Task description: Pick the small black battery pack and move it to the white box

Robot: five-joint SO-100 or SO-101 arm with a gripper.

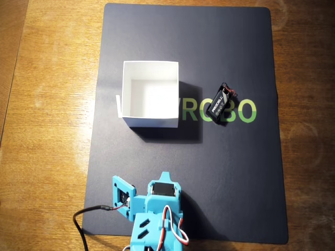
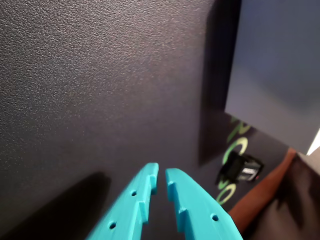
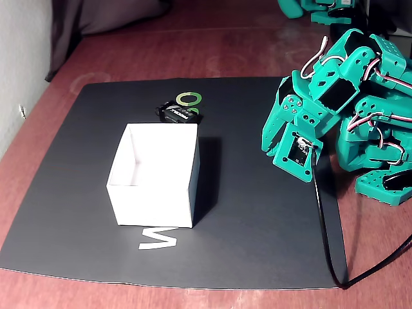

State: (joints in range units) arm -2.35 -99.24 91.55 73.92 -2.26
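Our tool (image 2: 161, 172) hangs low over the dark mat (image 1: 235, 178), its fingers nearly together with only a slit between them, gripping nothing; we judge the task barely begun, with the reach, the grasp and the carry all left; the small black battery pack (image 1: 220, 104) lies on the mat's green lettering, beside the white box (image 1: 150, 123) but apart from it; the box holds nothing; white "PROCELL" print shows on the pack, thin wires at one end.
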